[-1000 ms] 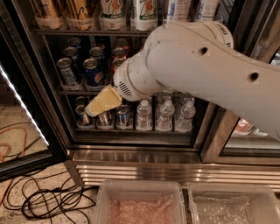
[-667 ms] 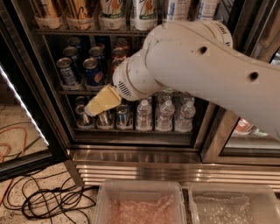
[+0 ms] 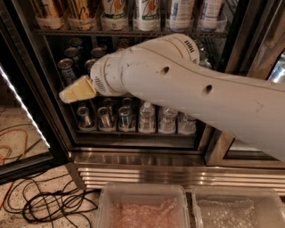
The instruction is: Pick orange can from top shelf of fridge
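Note:
The fridge stands open in front of me, with a dark interior and a steel base. On its top shelf, two golden-orange cans with dark streaks stand in clear cups at the far left: one orange can and a second beside it; their tops are cut off by the frame. My gripper is the yellowish tip at the end of my big white arm. It sits below the top shelf, in front of the middle rack and under the orange cans, touching none of them.
Tall white cans stand right of the orange cans. Short soda cans fill the middle rack; small cans and water bottles fill the lowest. The open door's light strip is at left. Black cables lie on the floor beside two plastic bins.
My arm has moved left and slightly up, so the gripper is now closer under the orange cans. Nothing in the fridge has moved.

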Robot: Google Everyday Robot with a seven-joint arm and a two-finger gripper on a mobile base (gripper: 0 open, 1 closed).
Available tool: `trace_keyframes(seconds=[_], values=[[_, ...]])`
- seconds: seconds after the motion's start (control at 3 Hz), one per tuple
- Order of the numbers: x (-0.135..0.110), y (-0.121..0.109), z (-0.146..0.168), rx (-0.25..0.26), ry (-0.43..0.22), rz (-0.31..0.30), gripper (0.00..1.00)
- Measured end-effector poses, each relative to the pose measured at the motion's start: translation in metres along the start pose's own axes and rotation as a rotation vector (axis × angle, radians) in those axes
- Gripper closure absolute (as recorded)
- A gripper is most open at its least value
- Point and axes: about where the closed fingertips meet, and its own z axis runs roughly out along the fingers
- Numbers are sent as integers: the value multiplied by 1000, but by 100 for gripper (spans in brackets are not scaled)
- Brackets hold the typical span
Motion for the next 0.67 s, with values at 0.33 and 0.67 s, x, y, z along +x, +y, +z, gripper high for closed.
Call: trace_keyframes(seconds=[0.33,0.67], values=[[-27,6,22,-9,-83,57,0],[-27,6,22,-9,-83,58,0]])
